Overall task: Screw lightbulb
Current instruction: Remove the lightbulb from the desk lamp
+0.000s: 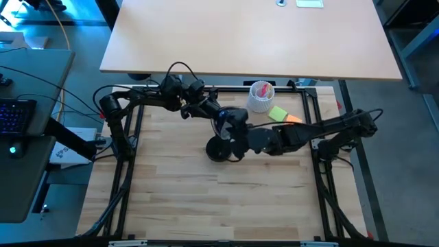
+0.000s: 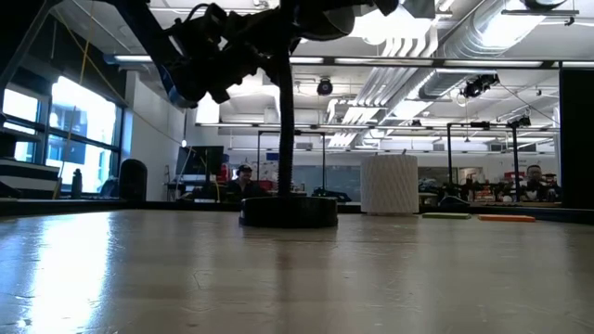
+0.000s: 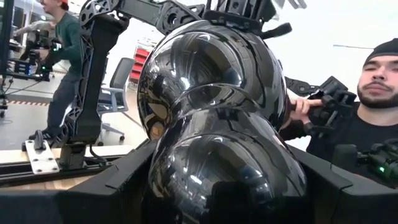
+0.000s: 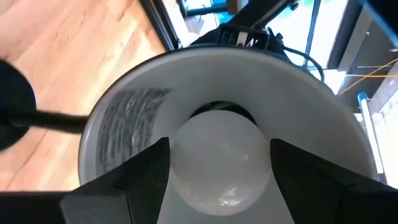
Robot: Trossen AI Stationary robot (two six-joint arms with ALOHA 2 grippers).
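Inside the lamp head (image 4: 124, 124), lightbulb (image 4: 217, 158) at the socket, my right gripper (image 4: 217, 165) part open around it, left gripper (image 3: 217, 186) bracing the head outside: I should twist squarely, gently.

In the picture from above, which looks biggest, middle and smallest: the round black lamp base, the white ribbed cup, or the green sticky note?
1. White ribbed cup
2. Round black lamp base, nearly as big
3. Green sticky note, smallest
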